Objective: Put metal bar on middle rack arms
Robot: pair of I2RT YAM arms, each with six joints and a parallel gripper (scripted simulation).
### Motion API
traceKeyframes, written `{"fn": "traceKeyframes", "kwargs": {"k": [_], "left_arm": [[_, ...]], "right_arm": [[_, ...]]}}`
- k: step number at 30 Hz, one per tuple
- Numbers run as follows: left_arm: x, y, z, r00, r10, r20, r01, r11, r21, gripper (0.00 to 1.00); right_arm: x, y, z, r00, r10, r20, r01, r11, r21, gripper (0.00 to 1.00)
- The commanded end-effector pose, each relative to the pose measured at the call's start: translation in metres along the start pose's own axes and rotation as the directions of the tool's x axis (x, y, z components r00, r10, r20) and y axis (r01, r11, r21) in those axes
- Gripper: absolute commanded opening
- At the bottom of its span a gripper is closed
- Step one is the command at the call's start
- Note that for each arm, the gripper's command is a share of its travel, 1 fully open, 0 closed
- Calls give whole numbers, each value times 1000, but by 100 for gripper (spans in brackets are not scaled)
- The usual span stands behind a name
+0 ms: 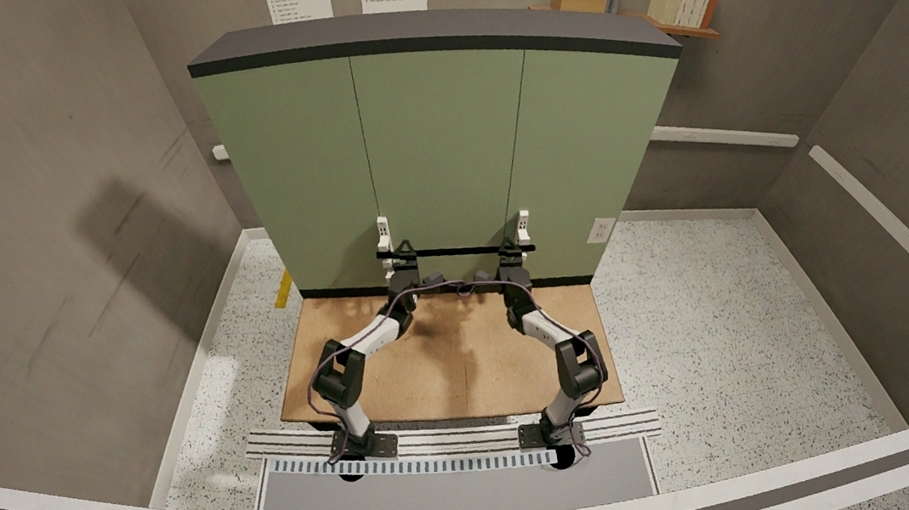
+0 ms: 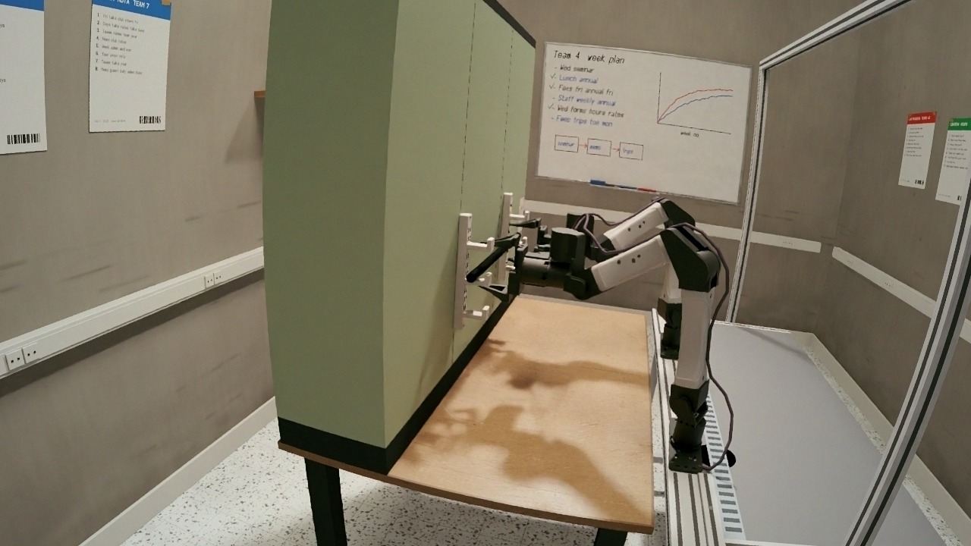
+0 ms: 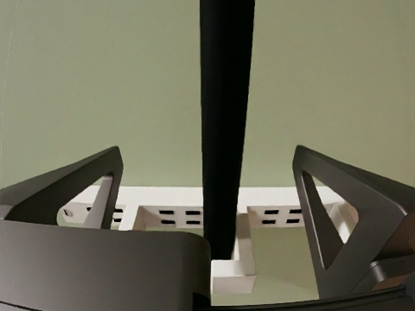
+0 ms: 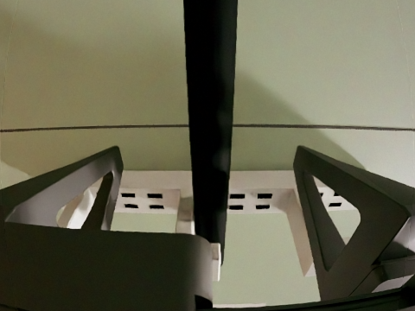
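The black metal bar (image 1: 457, 251) (image 2: 485, 262) (image 3: 225, 86) (image 4: 211, 86) lies level across the middle arms of the left white rack upright (image 1: 382, 226) (image 2: 462, 299) (image 3: 173, 194) and the right white rack upright (image 1: 523, 220) (image 2: 507, 203) (image 4: 264, 179). Its near end sits behind the middle arm's lip in the exterior view. My left gripper (image 1: 405, 253) (image 3: 207, 155) is wide open around the bar, just inside the left upright, one finger to each side. My right gripper (image 1: 508, 243) (image 4: 207, 155) is likewise wide open around it, inside the right upright. The fingers stand apart from the bar.
The green panel wall (image 1: 437, 140) (image 2: 366, 203) stands close behind the bar. Upper rack arms (image 2: 480, 244) and lower rack arms (image 2: 479, 313) stick out above and below the middle pair. The wooden table (image 1: 458, 391) (image 2: 576, 475) lies under both arms.
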State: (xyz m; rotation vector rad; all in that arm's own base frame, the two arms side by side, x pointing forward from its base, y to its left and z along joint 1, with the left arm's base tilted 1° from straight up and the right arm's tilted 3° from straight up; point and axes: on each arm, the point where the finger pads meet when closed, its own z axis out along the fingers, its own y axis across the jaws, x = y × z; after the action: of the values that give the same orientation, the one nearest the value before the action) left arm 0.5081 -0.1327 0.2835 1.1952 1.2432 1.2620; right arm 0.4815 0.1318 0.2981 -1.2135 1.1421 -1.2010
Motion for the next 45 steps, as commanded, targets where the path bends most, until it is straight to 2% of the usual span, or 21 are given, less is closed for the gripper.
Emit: {"fn": "traceKeyframes", "kwargs": {"k": [1, 45], "left_arm": [[0, -7, -9, 1000, 2, 6, -2, 1000, 9, 100], [1, -2, -51, 1000, -4, 0, 4, 1000, 1, 100]], "right_arm": [[2, 6, -7, 1000, -15, 4, 15, 1000, -11, 100], [-2, -3, -49, 1000, -15, 0, 15, 1000, 6, 100]]}}
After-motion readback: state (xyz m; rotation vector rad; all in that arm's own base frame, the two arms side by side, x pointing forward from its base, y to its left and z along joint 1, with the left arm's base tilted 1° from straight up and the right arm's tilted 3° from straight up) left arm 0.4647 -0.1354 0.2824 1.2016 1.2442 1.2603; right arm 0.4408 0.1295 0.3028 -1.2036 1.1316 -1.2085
